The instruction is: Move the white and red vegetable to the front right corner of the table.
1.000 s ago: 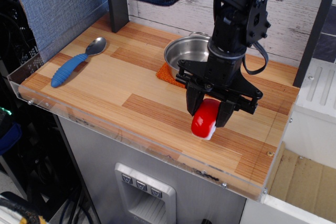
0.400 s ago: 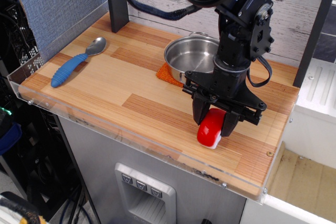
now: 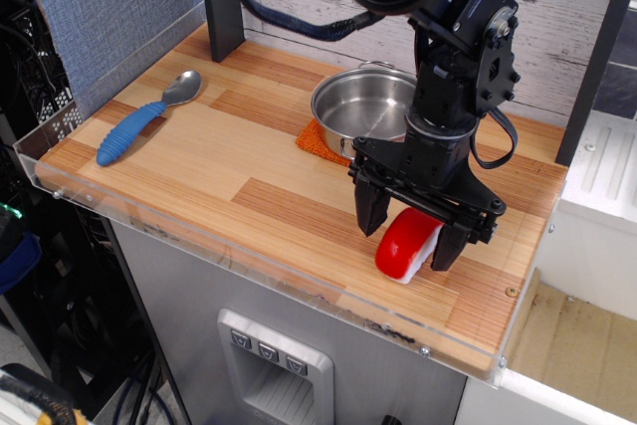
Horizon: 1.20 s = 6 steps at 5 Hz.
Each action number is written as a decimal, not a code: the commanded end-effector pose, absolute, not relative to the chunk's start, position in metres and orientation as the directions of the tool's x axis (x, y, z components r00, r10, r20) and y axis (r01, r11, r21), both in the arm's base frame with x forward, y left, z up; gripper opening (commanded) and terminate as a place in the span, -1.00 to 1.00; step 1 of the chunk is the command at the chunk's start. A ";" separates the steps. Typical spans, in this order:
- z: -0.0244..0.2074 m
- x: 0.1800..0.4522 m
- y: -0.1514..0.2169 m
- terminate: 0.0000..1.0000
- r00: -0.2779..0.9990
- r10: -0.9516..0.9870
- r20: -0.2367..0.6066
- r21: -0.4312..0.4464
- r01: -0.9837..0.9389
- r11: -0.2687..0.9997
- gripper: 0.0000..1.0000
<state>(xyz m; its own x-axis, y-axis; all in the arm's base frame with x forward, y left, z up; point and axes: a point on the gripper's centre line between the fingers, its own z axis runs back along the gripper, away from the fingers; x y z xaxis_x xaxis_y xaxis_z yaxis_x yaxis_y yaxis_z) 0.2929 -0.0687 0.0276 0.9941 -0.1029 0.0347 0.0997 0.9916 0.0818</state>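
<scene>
The white and red vegetable (image 3: 404,247) is a small glossy red toy with a white base. It rests on the wooden table (image 3: 229,171) near the front right corner. My gripper (image 3: 408,233) stands right over it, jaws spread open on either side. The left finger (image 3: 370,214) is clear of the toy. The right finger (image 3: 448,246) is close beside it. The black arm comes down from the top of the view.
A steel pot (image 3: 360,105) sits on an orange cloth (image 3: 317,138) behind the gripper. A blue-handled spoon (image 3: 139,123) lies at the far left. A clear acrylic rim (image 3: 249,256) lines the table's front edge. A dark post (image 3: 223,2) stands at the back.
The gripper carried the toy right and forward, lowered it onto the table and opened its jaws around it.
</scene>
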 end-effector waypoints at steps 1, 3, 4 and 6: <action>0.092 0.302 -0.032 -1.00 0.982 -0.082 0.170 0.047 0.076 0.996 1.00; 0.120 0.331 0.065 -1.00 0.985 -0.014 0.172 -0.026 0.018 0.999 1.00; 0.118 0.344 0.091 -1.00 0.989 -0.028 0.147 -0.005 0.029 1.000 1.00; 0.114 0.352 0.104 -1.00 0.992 -0.083 0.096 0.048 0.079 0.996 1.00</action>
<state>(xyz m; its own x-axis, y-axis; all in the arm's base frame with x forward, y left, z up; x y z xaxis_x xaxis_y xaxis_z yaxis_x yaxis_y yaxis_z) 0.3516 0.0981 0.0980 0.9951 -0.0864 0.0474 0.0852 0.9960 0.0267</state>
